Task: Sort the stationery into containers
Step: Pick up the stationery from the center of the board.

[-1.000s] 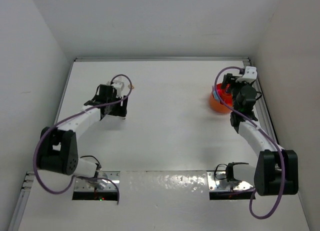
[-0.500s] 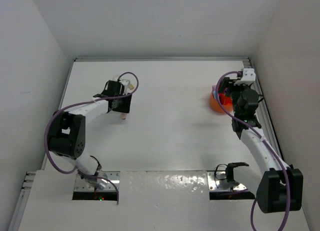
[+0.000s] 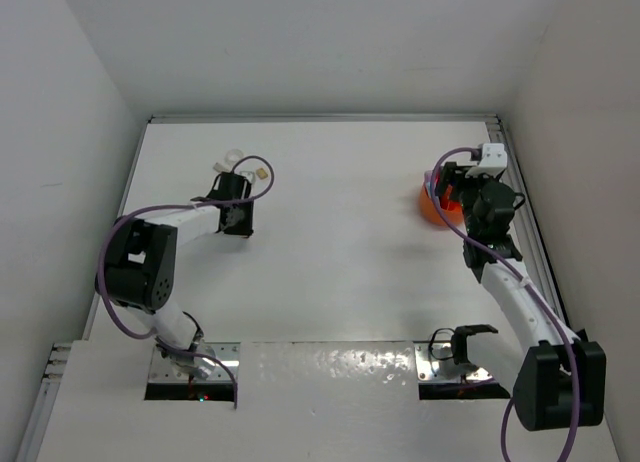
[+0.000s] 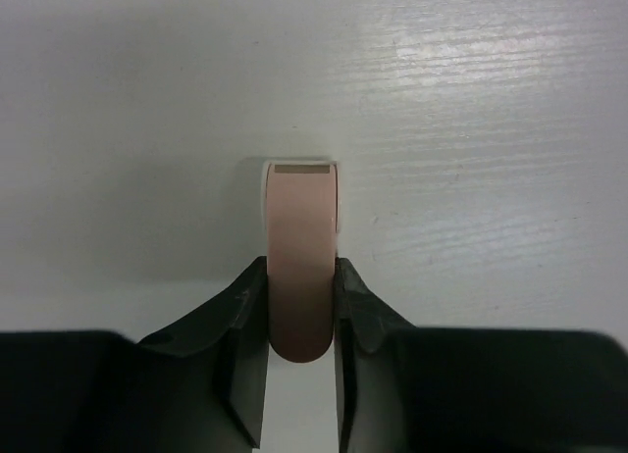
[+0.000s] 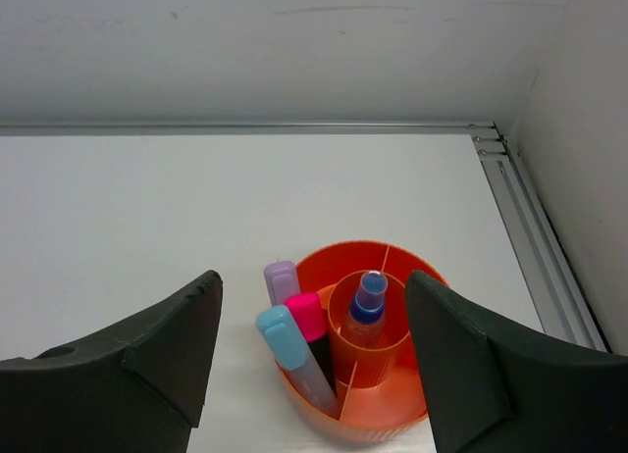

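My left gripper [image 4: 301,311] is shut on a beige block [image 4: 301,227], which sticks out forward between the fingers with its far end at the white table. In the top view this gripper [image 3: 238,219] is at the far left. My right gripper [image 5: 314,276] is open and empty, just above and behind the round orange tub [image 5: 383,428]. The tub holds a light-blue highlighter [image 5: 285,340], a pink-capped marker [image 5: 308,318], a lilac piece [image 5: 282,280] and, in its middle cup, a blue-capped bottle [image 5: 369,306]. The tub [image 3: 430,210] is at the far right.
Three small pale items [image 3: 233,159] lie on the table just beyond the left gripper; I cannot tell what they are. A metal rail [image 5: 535,227] and the side wall run close to the right of the tub. The back wall is just beyond.
The left gripper has come down and closed on the block. The right gripper has shifted slightly by the tub.
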Controlling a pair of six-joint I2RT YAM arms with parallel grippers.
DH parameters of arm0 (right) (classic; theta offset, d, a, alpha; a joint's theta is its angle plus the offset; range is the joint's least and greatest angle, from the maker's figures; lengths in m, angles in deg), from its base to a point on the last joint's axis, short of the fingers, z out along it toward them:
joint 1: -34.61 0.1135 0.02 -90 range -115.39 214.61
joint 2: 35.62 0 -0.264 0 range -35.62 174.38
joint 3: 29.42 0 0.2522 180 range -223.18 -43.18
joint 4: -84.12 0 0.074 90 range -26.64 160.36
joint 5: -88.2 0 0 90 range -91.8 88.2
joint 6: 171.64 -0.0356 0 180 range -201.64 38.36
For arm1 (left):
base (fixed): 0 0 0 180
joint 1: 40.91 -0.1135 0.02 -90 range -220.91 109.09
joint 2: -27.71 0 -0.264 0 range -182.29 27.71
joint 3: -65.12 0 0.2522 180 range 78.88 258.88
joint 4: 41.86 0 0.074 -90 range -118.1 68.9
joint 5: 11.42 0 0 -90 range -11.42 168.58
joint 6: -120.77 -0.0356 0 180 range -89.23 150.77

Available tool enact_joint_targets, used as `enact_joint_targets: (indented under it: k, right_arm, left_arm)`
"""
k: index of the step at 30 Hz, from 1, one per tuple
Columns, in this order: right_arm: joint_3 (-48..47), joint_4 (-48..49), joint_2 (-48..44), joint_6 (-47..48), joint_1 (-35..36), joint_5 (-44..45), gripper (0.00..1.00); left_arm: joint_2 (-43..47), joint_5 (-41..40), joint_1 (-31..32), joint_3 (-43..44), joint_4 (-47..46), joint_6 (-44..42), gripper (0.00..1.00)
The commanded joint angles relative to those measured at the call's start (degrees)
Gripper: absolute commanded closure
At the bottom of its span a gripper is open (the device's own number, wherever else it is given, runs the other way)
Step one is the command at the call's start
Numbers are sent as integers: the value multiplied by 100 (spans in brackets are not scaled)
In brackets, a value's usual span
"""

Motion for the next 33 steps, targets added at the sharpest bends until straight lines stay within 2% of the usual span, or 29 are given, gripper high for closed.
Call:
enact_joint_targets:
  k: [1, 3, 6, 7, 8, 9, 10, 12, 14, 15, 17, 19, 24, 27, 33]
  right_arm:
    - [59, -18, -187, 85, 22, -33, 27]
    - [33, -184, -240, 164, 31, -260, 27]
    - [-273, -929, -223, 593, 22, -1145, 28]
    - [-597, -1211, -179, 682, 31, -1941, 27]
    - [-817, -1883, -109, 1048, 109, -2323, 27]
    - [-1307, -2273, 92, 1261, 171, -3014, 27]
    - [-1573, -3086, 224, 1367, 354, -3335, 27]
    - [-2422, -3846, 688, 1665, 610, -3828, 28]
    - [-2970, -4840, 1006, 1903, 1119, -4435, 28]
    - [-3452, -5104, 1156, 2018, 1295, -4567, 28]
    - [-3719, -5397, 1438, 2098, 1787, -4709, 29]
    - [-3738, -5188, 1491, 2150, 2182, -4735, 28]
    - [-3808, -5151, 1587, 2317, 2736, -4770, 28]
    - [-3843, -5186, 1702, 2440, 2948, -4840, 28]
    - [-3948, -5090, 2035, 2441, 3213, -4858, 28]
  left_arm:
    - [50, -139, 23, -91, -432, 90, 84]
    - [111, -78, 41, -161, -441, 46, 100]
    - [339, 255, 111, -223, -424, -287, 100]
    - [558, 639, 146, -223, -415, -697, 100]
    - [690, 1365, 216, -223, -406, -919, 100]
    - [996, 1843, 260, -232, -397, -1548, 100]
    - [1199, 2735, 400, -249, -415, -1876, 100]
    - [1874, 3793, 463, -467, -563, -2613, 100]
    - [2202, 5135, 524, -583, -888, -2837, 100]
    - [2343, 5448, 559, -557, -985, -2811, 100]
    - [2336, 6080, 708, -408, -1030, -2671, 100]
    - [2274, 6346, 875, -241, -1091, -2337, 100]
    - [2564, 6347, 1174, -258, -1424, -2161, 100]
    - [2608, 6426, 1201, -197, -1890, -1959, 100]
    - [2695, 6444, 1394, -152, -1848, -2151, 100]
